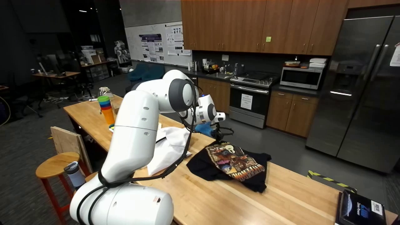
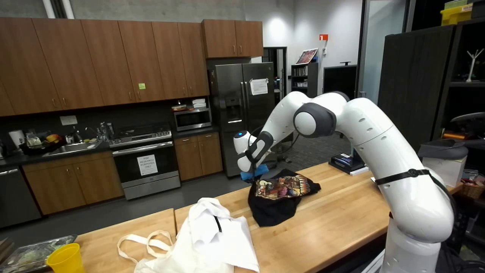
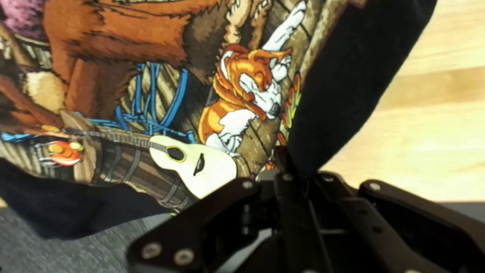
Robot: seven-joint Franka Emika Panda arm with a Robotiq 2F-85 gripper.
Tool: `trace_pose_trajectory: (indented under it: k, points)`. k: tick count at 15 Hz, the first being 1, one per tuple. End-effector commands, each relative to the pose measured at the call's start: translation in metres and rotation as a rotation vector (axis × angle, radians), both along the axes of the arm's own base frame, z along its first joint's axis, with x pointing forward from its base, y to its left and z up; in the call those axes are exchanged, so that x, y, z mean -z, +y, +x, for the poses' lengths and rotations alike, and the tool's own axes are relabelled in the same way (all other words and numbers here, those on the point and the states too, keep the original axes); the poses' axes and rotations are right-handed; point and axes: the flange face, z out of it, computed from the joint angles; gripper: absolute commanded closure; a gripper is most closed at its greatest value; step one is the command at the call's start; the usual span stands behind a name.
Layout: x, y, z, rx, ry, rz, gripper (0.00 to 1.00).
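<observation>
A black T-shirt [image 1: 200, 167] with a colourful printed picture [image 1: 236, 159] lies rumpled at the table's far edge in both exterior views. My gripper [image 3: 303, 172] is shut on the shirt in the wrist view, with a fold of black cloth [image 3: 352, 72] rising from between its fingers. The print [image 3: 159, 98], with a guitar and a dog, spreads out to the left of the jaws. In an exterior view the gripper [image 2: 253, 177] stands over the shirt's edge, beside blue material on the wrist. The fingertips are partly hidden by the cloth.
White cloth with a cream tote bag [image 2: 197, 246] lies on the wooden table [image 2: 333, 204] next to the shirt. Stacked coloured cups [image 1: 106, 109] stand farther along. A black box [image 1: 362, 207] sits at the opposite end. A stool [image 1: 57, 165] stands beside the table.
</observation>
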Motion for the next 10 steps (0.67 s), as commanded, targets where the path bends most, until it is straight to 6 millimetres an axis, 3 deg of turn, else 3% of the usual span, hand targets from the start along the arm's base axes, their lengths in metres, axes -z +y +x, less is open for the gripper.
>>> trace_pose_trajectory:
  k: [1, 6, 10]
  points:
    - [-0.052, 0.069, 0.025, -0.044, -0.117, -0.111, 0.99]
    - [-0.123, 0.144, 0.038, -0.048, -0.237, -0.133, 0.99]
    - [-0.162, 0.17, 0.038, -0.08, -0.312, -0.157, 0.99]
